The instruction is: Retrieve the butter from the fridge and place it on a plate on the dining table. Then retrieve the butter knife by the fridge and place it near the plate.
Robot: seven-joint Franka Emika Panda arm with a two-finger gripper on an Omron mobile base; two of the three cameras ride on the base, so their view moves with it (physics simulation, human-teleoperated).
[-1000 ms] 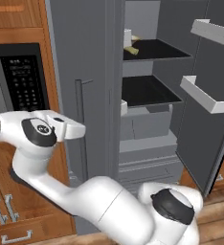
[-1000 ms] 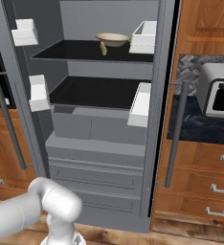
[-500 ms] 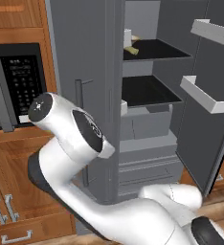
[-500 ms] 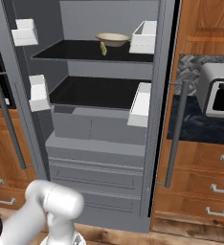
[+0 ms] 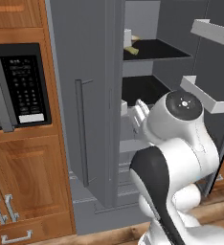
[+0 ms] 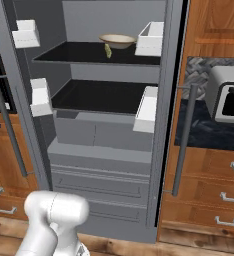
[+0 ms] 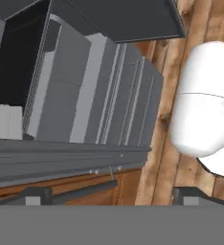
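From the left base view you look forward past the arm at the fridge [image 5: 99, 95] — its open door edge-on, the microwave [image 5: 18, 86] close on your left. The right base view faces the open fridge interior squarely, toaster oven [image 6: 229, 100] at right. Both share the shelves and bowl [image 6: 117, 40]. The hand view sits rolled and close — lower drawers [image 7: 95, 95] and wooden floor [image 7: 166, 119].

Even, flat rendered light fills the kitchen, with no glare and only faint shading under the shelves of the open fridge [image 6: 109, 125]. All three views look soft and low in detail, edges slightly blurred; the fridge's interior stays dim beside the warmly lit wooden cabinets [image 6: 209, 170].
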